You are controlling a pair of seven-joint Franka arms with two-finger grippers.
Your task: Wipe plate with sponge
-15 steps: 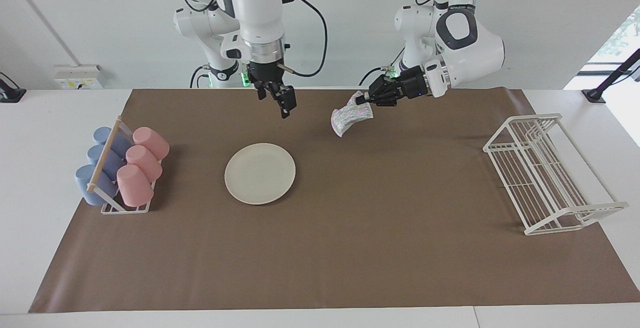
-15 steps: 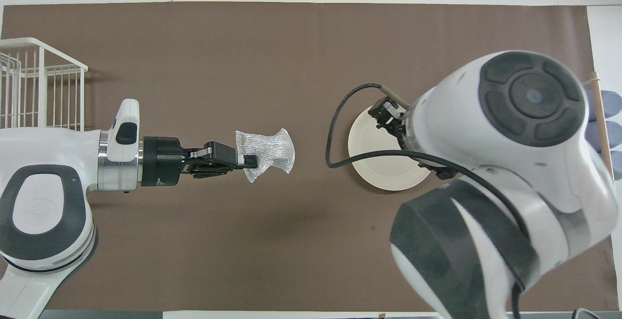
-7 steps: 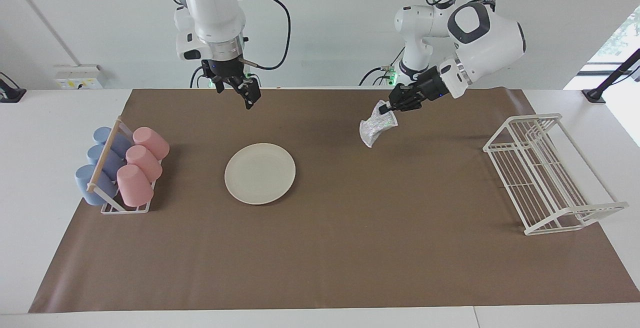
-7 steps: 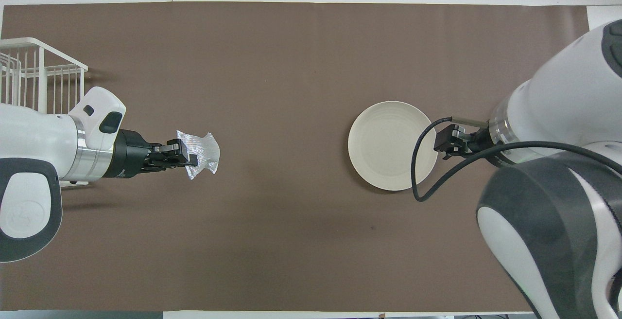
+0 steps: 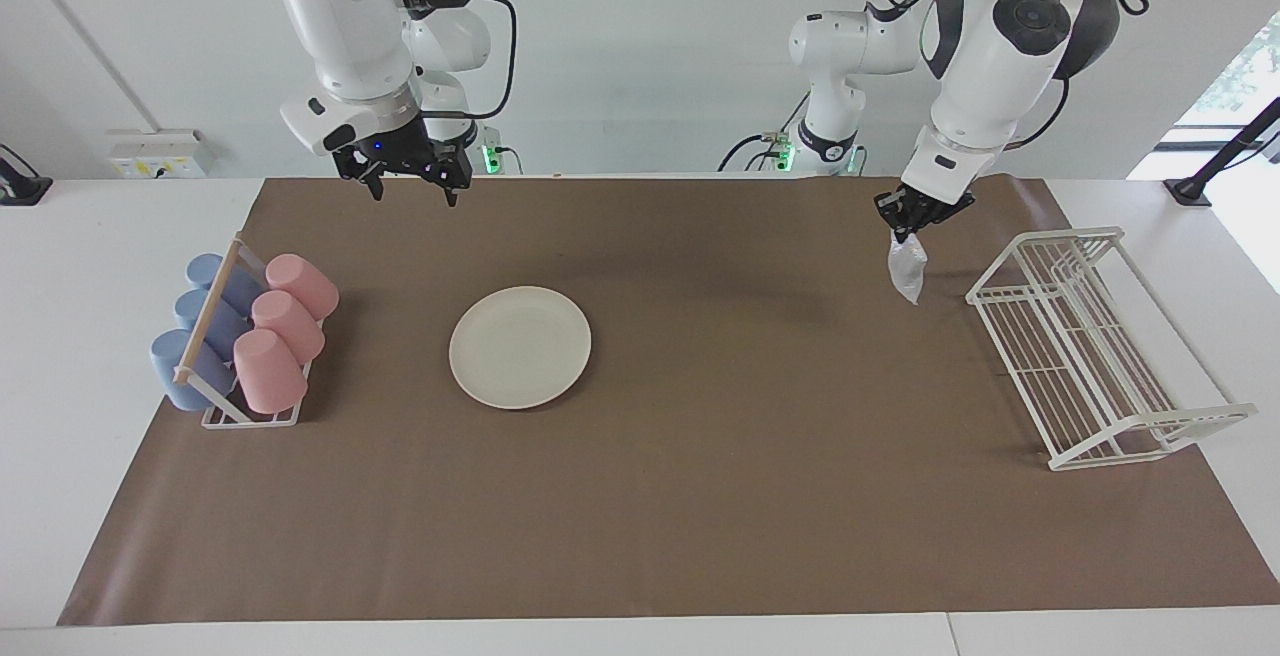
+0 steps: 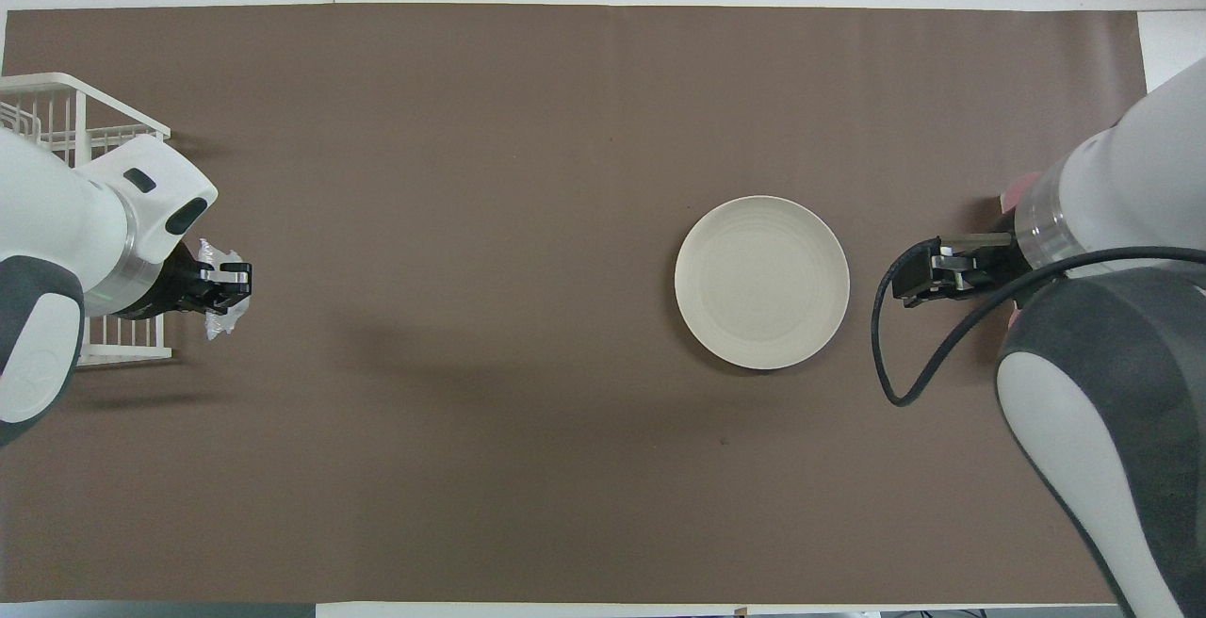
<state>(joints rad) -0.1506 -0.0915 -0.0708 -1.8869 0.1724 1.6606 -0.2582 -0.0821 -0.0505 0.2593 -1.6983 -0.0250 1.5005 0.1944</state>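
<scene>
Left end effector [image 5: 908,220] is pinching the sponge [image 5: 907,271] by its top edge, fingers pressed together on it, and the silvery pad hangs limp straight below. A second ago that sponge was out over the middle of the brown mat; now it has swung right back toward the left arm's end of the bench and dangles just beside the white wire rack [image 5: 1100,346], clear of it as far as the facing view tells. Right end effector [image 5: 405,171] has pulled away too: it was hovering above the plate [image 5: 520,346], and now it is up on the cup rack's side of the plate, fingers spread, nothing in them. Both arms have backed off, which reads like wiping finished, or a retreat before it. The plate lies flat and uncovered on the mat, well apart from the sponge. Further along, at the right arm's end, the cup rack [image 5: 245,336] holds pink and blue cups. Nothing stands between sponge and plate, just open mat.
</scene>
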